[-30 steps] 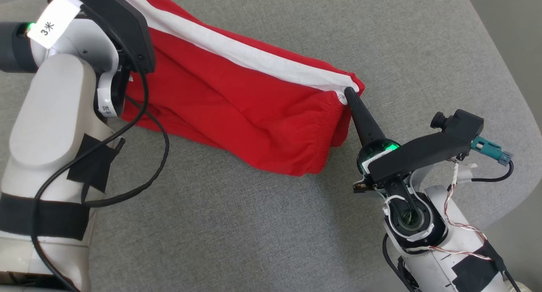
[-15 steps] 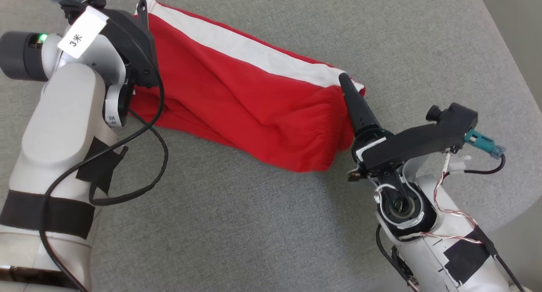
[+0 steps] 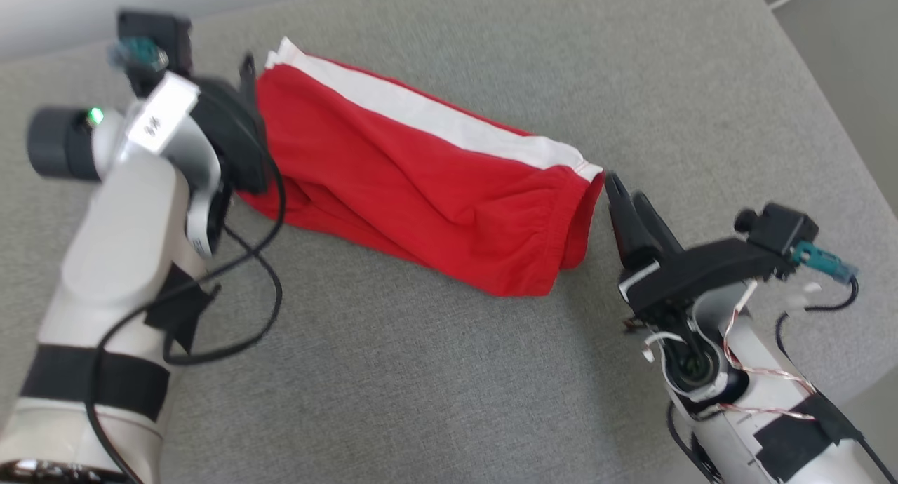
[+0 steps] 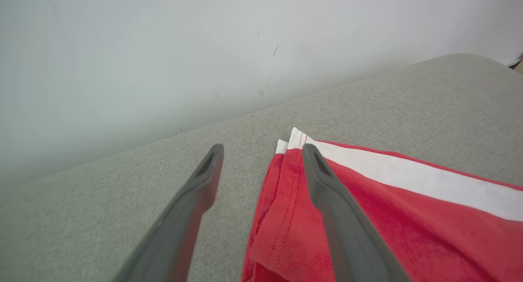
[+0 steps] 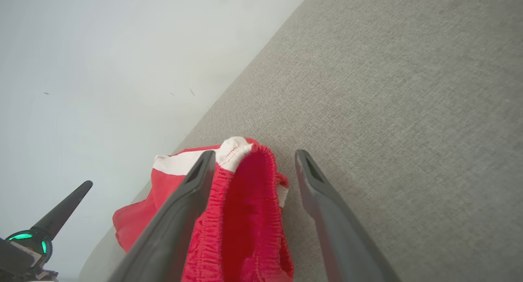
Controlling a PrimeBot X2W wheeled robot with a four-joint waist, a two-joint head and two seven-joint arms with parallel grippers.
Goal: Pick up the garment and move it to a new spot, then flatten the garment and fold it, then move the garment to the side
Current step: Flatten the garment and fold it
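The garment [image 3: 421, 182], red shorts with a white side stripe, lies stretched out on the grey padded surface [image 3: 421, 372]. My left gripper [image 3: 247, 74] stands open at its far left hem corner. In the left wrist view that gripper [image 4: 261, 151] has one finger over the red hem [image 4: 286, 216] and the other over bare surface. My right gripper [image 3: 624, 189] is open just off the elastic waistband end. In the right wrist view it [image 5: 254, 155] shows the bunched waistband [image 5: 245, 216] lying between the spread fingers, ungripped.
A pale wall [image 3: 70, 14] runs along the far side of the surface. The surface's rounded edge drops to the floor [image 3: 842, 49] on the right. Bare grey surface lies in front of the garment. My left gripper's finger [image 5: 61, 212] shows low left in the right wrist view.
Both grippers have opened and let go of the garment's two ends, which now rests on the surface. The right gripper has drawn back off the waistband corner. The head camera has shifted.
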